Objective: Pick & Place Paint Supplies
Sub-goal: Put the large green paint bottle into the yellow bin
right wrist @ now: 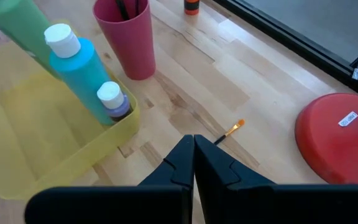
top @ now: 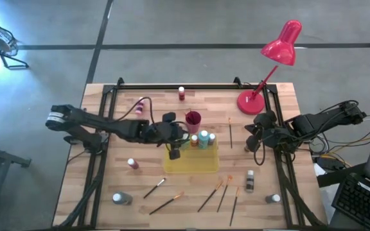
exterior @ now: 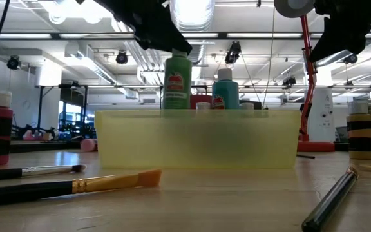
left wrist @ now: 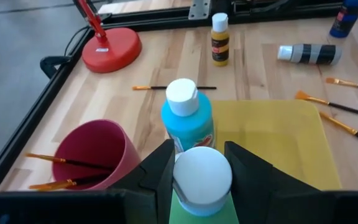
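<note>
Hidden in the high view under the left gripper (top: 172, 142): the green plastic paint bottle with a white cap (left wrist: 202, 180). Cut off at the bottom edge of the left wrist view: that bottle's body. Blurred behind the wall of the translucent yellow plastic tray (exterior: 198, 138) in the low view: the bottle bases, so impossible to tell whether the green one rests on the tray floor.

Left arm stretched from the table's left side to the tray's back left corner, wrist bent downward. Fingers (left wrist: 160, 171) clamped on either side of the white cap, gripping the green bottle upright. Just beyond it in the tray, nearly touching: a light blue plastic bottle with a white cap (left wrist: 188, 121), and beside that a small purple bottle (right wrist: 114, 102).

Right arm waiting at the table's right edge near the round red lamp base (right wrist: 337, 137), right gripper (right wrist: 194, 155) pressed closed, empty, above bare wood and a thin brush with an orange tip (right wrist: 229, 132).

Beside the tray, a magenta plastic cup (left wrist: 95, 155) holding two thin brushes.
</note>
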Available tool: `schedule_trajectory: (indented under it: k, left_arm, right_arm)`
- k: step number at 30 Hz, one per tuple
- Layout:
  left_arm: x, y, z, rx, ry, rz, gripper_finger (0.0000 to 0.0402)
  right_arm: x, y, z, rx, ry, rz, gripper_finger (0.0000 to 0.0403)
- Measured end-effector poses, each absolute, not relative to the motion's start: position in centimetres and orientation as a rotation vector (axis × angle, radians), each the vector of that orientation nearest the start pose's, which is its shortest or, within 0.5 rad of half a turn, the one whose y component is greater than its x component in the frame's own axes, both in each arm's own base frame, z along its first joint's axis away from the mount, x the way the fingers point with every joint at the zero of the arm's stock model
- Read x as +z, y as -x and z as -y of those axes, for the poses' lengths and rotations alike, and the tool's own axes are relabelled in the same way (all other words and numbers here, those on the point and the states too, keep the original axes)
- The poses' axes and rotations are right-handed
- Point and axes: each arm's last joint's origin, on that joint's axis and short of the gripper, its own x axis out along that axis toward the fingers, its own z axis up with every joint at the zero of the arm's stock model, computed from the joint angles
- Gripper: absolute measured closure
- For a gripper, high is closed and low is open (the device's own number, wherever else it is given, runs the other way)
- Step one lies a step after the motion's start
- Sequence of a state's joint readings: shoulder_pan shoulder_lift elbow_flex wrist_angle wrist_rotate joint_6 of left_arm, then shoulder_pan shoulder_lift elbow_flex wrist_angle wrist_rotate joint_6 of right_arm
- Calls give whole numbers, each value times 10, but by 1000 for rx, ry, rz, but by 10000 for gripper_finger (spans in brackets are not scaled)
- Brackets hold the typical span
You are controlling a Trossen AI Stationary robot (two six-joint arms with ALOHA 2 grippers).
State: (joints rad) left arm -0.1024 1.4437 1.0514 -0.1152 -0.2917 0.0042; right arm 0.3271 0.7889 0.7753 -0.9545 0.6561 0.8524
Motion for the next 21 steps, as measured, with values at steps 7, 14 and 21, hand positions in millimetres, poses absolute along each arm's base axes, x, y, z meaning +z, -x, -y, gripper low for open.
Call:
schedule_trajectory:
  k: [7,14,21]
  left_arm:
    - [263,-316,18,199,-97,-459,278]
    - [256,-314,9,220,-84,-461,278]
    - [253,-316,3,210,-52,-461,278]
  right_arm:
    - [273,-130,-25,-627,-335,-653,394]
    - [273,-130,-25,-627,-335,-653,394]
    - [273,-130,-25,-627,-335,-652,394]
